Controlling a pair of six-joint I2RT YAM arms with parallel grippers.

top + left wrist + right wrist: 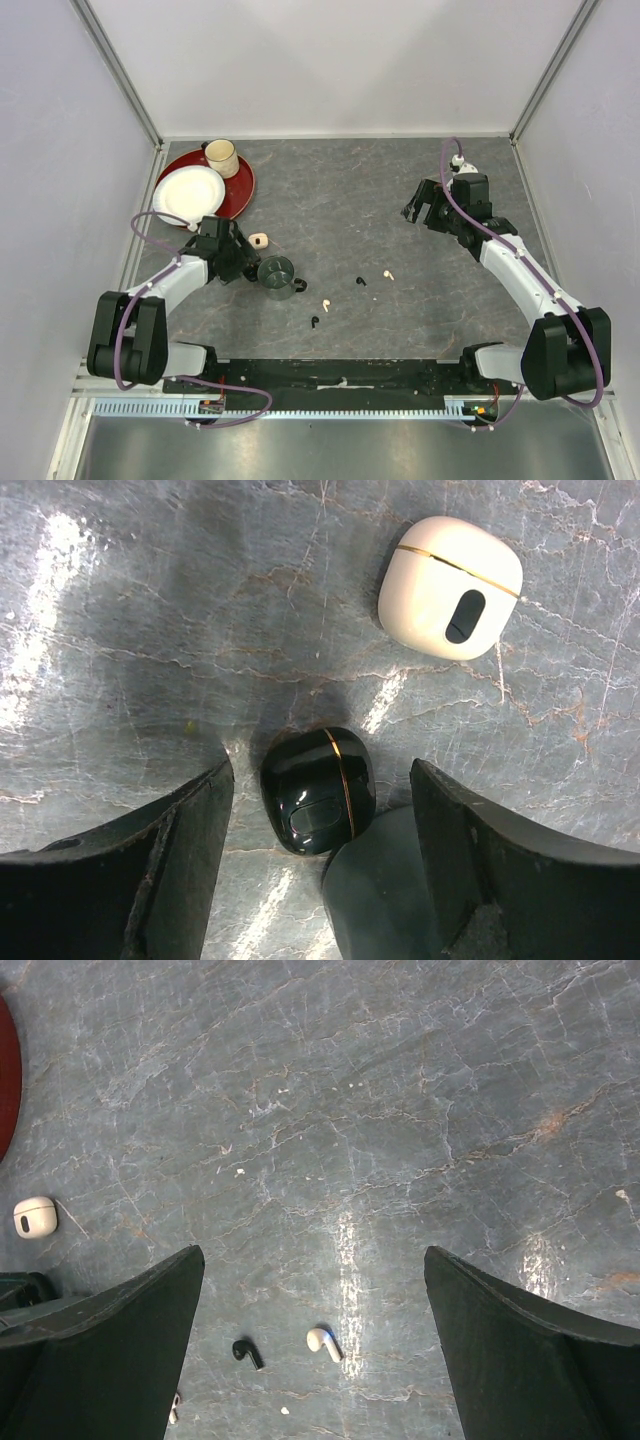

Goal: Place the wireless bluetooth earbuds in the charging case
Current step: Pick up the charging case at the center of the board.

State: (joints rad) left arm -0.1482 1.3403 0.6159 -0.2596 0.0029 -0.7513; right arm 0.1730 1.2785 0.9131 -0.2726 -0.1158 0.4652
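Left gripper (322,775) is hanging open around the black case (315,802), not touching it. Right gripper (312,1260) is hovering wide open, empty.

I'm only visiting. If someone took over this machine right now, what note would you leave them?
Left jaws: open, straddling the black case, not gripping it.
Right jaws: open, empty.
White case lies nearby; both cases look shut.
Loose on the table: far white earbud, far black earbud, near white earbud, near black earbud.
Done: nothing inserted.
Left: open the cases, load every earbud.
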